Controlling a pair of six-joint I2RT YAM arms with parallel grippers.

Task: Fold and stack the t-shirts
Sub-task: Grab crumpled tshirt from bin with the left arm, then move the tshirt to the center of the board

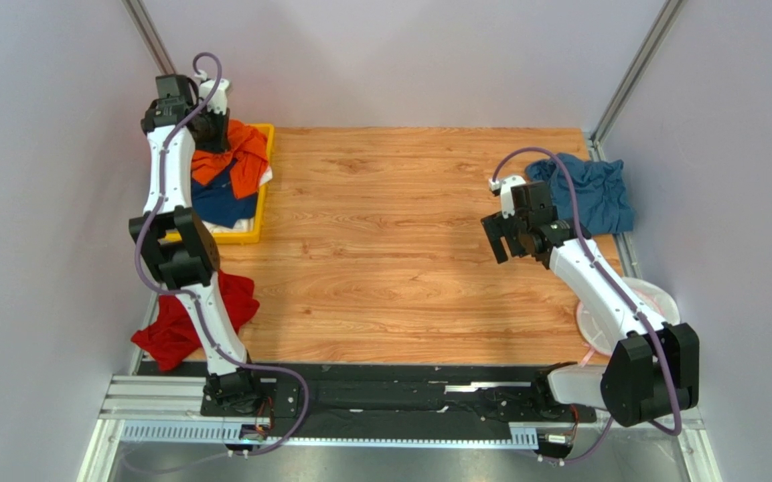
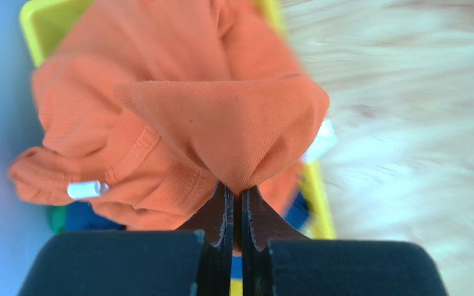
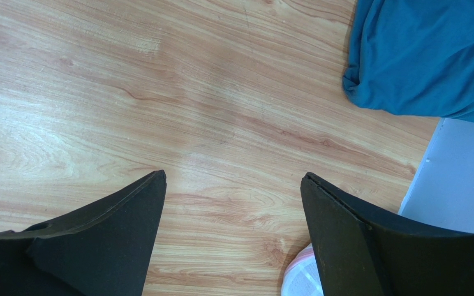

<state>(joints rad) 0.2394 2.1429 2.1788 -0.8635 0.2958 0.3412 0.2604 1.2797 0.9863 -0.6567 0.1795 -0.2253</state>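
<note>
1. The left gripper (image 2: 237,191) is pinched shut on a fold of the orange t-shirt (image 2: 221,123), which is drawn into a peak above the yellow tray (image 1: 250,237)
2. The rest of the orange shirt sits bunched in the tray on a navy t-shirt (image 1: 221,201); a green patch beneath may be another shirt, but the left wrist view is too blurred to tell
3. The right gripper (image 3: 233,179) hovers over the bare wooden table (image 1: 390,231), jaws spread wide and holding nothing
4. A steel-blue t-shirt (image 3: 431,55) lies crumpled at the far right corner, just beyond the right gripper
5. A red t-shirt (image 1: 173,331) is heaped at the near left edge, beside the left arm's base
6. A white-and-pink disc (image 1: 651,301) lies under the right arm
</note>
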